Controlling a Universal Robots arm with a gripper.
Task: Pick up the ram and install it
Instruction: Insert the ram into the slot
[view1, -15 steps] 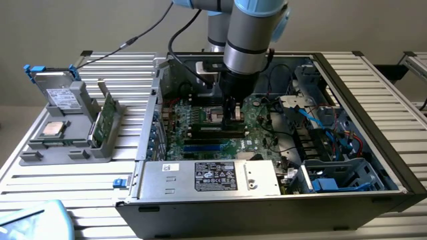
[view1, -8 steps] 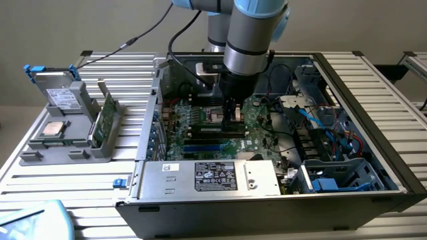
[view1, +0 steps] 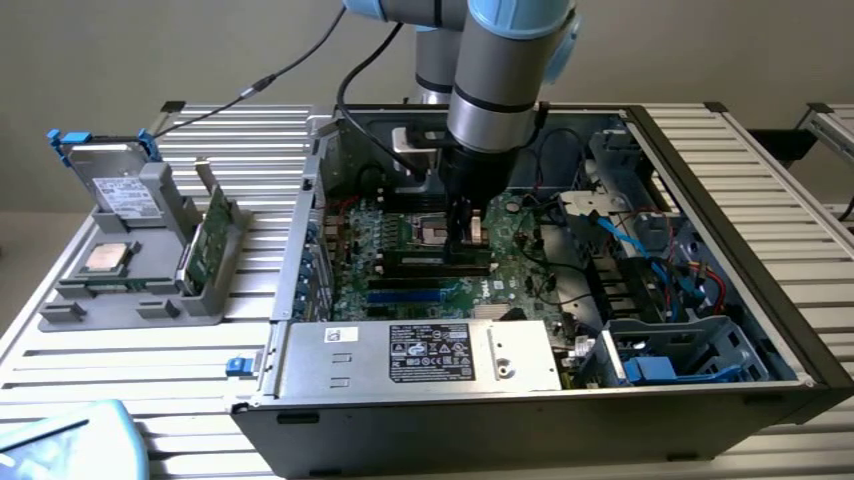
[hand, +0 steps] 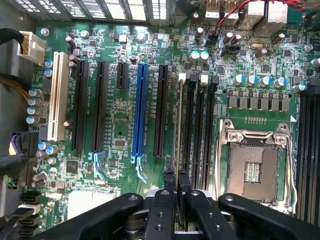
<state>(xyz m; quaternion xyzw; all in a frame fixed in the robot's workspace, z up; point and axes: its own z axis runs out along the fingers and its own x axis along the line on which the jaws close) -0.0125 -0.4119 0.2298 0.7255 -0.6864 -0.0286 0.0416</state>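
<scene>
Ram (hand: 178, 125) — edge-on in tool (hand: 176, 176) grip

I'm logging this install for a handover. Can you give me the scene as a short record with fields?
pincer: shut on the ram
ram position: edge-on over the black memory slots, beside the CPU socket
seated: cannot tell
arm: extends down into the open computer case
outside the case: grey holder with a green card, on the exterior view's left
</scene>
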